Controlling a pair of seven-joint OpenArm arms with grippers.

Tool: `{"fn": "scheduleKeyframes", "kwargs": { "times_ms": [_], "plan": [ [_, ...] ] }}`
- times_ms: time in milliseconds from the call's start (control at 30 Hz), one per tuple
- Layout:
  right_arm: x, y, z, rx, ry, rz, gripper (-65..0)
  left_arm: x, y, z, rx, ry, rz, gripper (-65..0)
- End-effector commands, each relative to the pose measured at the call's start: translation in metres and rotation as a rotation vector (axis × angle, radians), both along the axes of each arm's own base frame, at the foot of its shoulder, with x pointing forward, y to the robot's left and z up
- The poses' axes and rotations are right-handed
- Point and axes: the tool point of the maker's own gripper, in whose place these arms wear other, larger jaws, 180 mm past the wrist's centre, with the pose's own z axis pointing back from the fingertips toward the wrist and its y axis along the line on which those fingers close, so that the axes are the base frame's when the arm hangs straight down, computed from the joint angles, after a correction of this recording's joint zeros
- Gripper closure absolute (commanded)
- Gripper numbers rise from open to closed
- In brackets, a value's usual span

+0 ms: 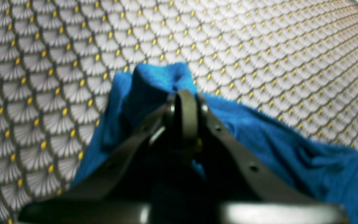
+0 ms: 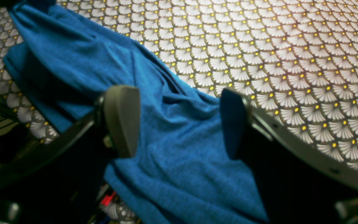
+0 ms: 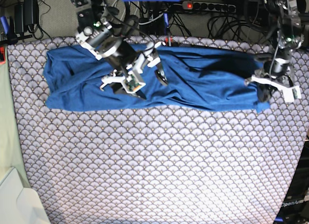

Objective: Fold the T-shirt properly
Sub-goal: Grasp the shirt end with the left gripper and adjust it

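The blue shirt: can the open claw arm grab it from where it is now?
Probably yes. The right gripper hangs open right over the T-shirt, with bare blue cloth between its fingers and nothing in the way.

Left claw (image 1: 185, 102) is pinched closed and angled down, while right claw (image 2: 179, 121) hangs spread wide.
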Motion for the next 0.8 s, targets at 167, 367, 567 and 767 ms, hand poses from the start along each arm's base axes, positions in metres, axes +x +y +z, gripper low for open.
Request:
{"fn": "scheduleKeyframes", "kwargs": {
  "times_ms": [167,367,567,767],
  "plan": [
    [0.003,0.004,0.014,0.044,-0.04,0.004,-41.1,0.012,0.004,0.022,0.02,-0.085,0.005,-0.5],
    [0.003,0.004,0.014,0.043,-0.04,0.004,-41.1,0.003,0.005,0.013,0.027,-0.052,0.005,-0.5],
    [0.003,0.004,0.014,0.043,-0.04,0.004,-41.4,-0.004,0.014,-0.009,0.021,0.008,0.031,-0.5],
    [0.003,0.004,0.014,0.043,-0.04,0.004,-41.5,-0.011,0.023,-0.03,0.013,0.063,0.057,-0.5]
  ]
}}
